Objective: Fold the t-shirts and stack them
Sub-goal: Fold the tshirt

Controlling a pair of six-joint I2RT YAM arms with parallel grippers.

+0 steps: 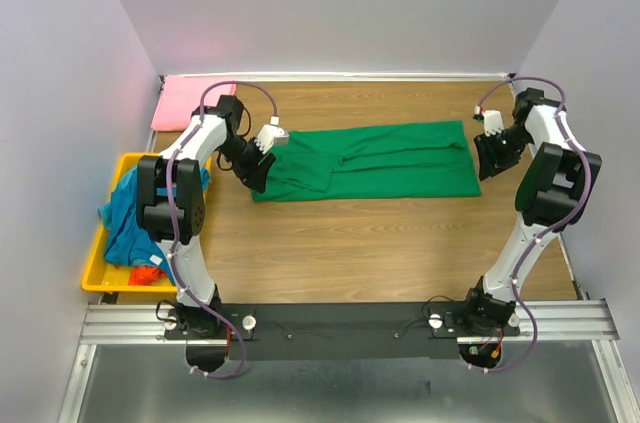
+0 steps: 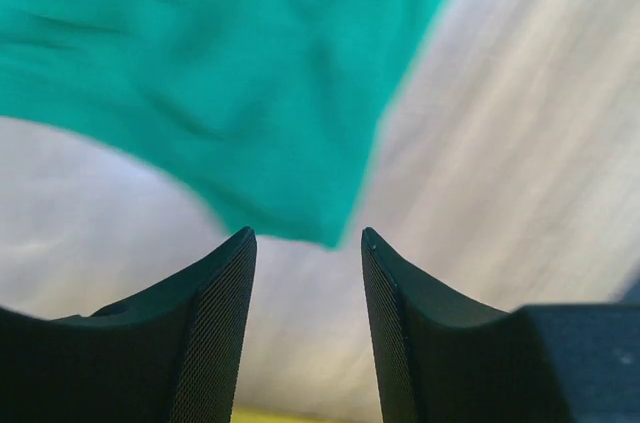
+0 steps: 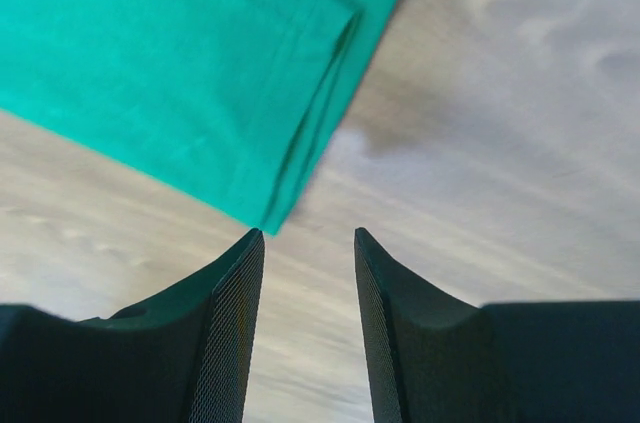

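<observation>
A bright green t-shirt [image 1: 375, 161] lies folded lengthwise as a long band across the middle of the wooden table. My left gripper [image 1: 255, 175] is open and empty at its left end; a corner of the green t-shirt [image 2: 230, 73] shows just beyond the fingertips. My right gripper [image 1: 490, 158] is open and empty just off its right end, with the folded hem corner of the green t-shirt [image 3: 210, 73] ahead of the left finger. A folded pink t-shirt [image 1: 185, 103] lies at the far left. A teal-blue t-shirt [image 1: 130, 211] and a bit of the orange-red t-shirt [image 1: 147, 272] sit in the bin.
A yellow plastic bin [image 1: 97, 268] stands at the left edge of the table beside the left arm. White walls close in the back and both sides. A metal rail [image 1: 350, 323] runs along the near edge.
</observation>
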